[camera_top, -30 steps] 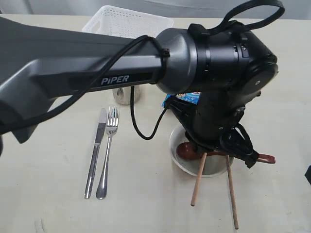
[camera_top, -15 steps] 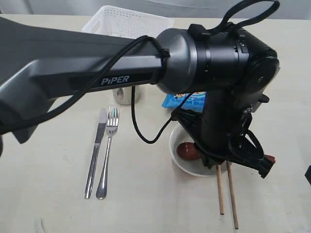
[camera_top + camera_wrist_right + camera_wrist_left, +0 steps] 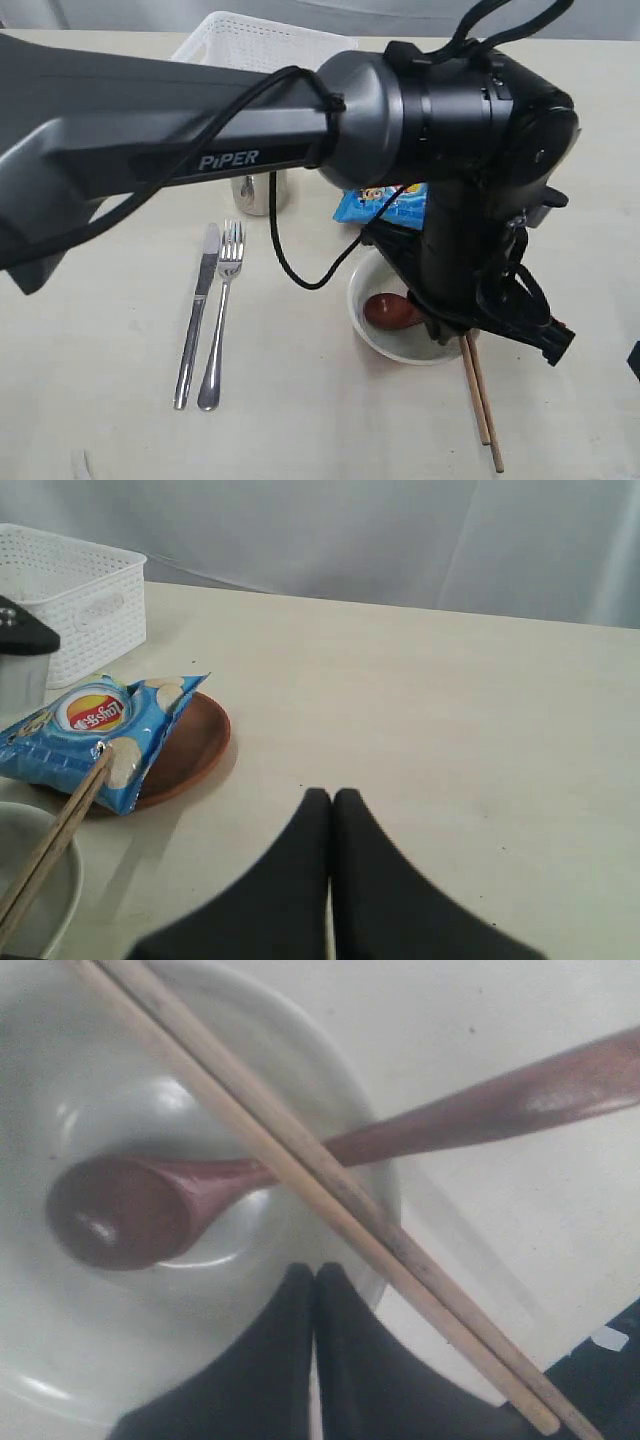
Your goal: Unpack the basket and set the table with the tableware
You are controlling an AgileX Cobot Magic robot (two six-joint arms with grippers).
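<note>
My left gripper (image 3: 315, 1275): the two fingers are pressed together. There is nothing between them.
Bowl (image 3: 210, 1070): right under my left gripper, on the worktop (image 3: 480, 1040).
Spoon (image 3: 120, 1210): its round end lies in the bowl, just left of my tips. Its handle sticks out over the rim.
Chopsticks (image 3: 330, 1195): very near my tips. They lie side by side, touching each other. They cross over the spoon handle and the bowl rim.
My right gripper (image 3: 332, 798): pressed together too, and holding nothing. It hangs over bare worktop, well apart from the bowl.
Plate (image 3: 195, 740): off to the side of my right gripper. A blue snack packet (image 3: 90, 725) lies on it.
Basket (image 3: 262, 45): far behind my left arm.
Cup (image 3: 260, 192), knife (image 3: 198, 310) and fork (image 3: 220, 320): out on the worktop, well apart from my left gripper.
Step in hand: I think I am tidying the chopsticks by the bowl.
How to do it well: go straight up and slowly. The sticks rest on a round handle and a rim, so a small bump could roll them apart.
Next care: I think the packet should come off the plate.
</note>
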